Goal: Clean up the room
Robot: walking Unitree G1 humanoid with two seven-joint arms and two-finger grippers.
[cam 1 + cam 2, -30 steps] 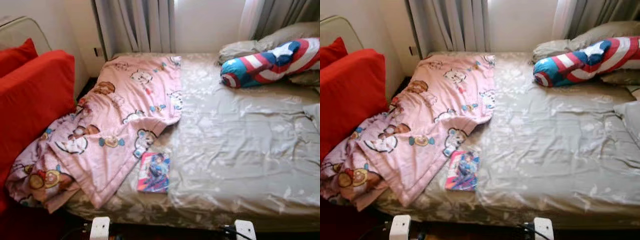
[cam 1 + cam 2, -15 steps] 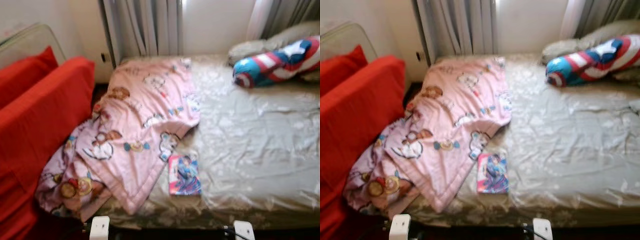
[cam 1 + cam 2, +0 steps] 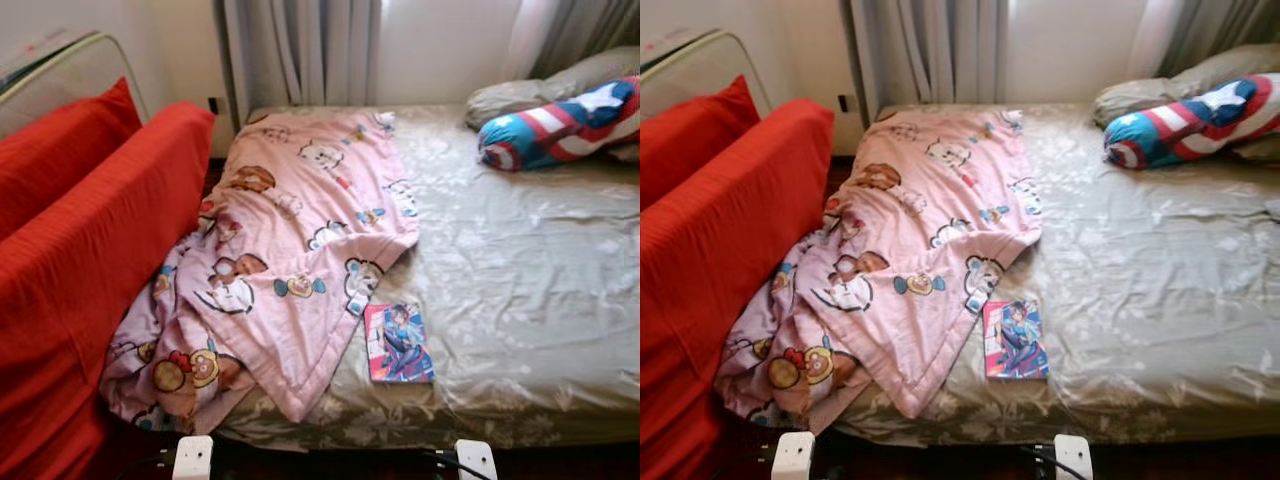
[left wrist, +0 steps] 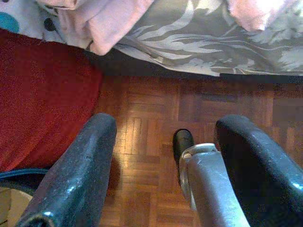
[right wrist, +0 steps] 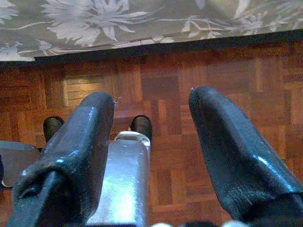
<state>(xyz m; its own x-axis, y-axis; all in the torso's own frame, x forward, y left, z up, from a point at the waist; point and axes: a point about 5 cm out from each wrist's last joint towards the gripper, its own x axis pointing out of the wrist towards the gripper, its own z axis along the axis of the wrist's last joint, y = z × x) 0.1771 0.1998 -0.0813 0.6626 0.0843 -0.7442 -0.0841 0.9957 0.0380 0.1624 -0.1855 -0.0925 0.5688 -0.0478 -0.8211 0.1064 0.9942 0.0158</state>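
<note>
Book [image 3: 399,343] is seen at 6 o'clock on bed [image 3: 520,260] beside pink blanket [image 3: 290,270] — both arms hung idle, jaws spread wide, nothing held.

Satiny, creased bedsheet [image 3: 520,260]; soft matt cotton blanket [image 3: 290,250]; glossy paper book [image 3: 398,343]; polished wood parquet floor [image 5: 161,80]

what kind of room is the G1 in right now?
Most likely a bedroom: a bed with a rumpled pink cartoon blanket, a pillow and a star-and-stripes bolster at its head, curtains behind, and a book lying near the edge.
</note>
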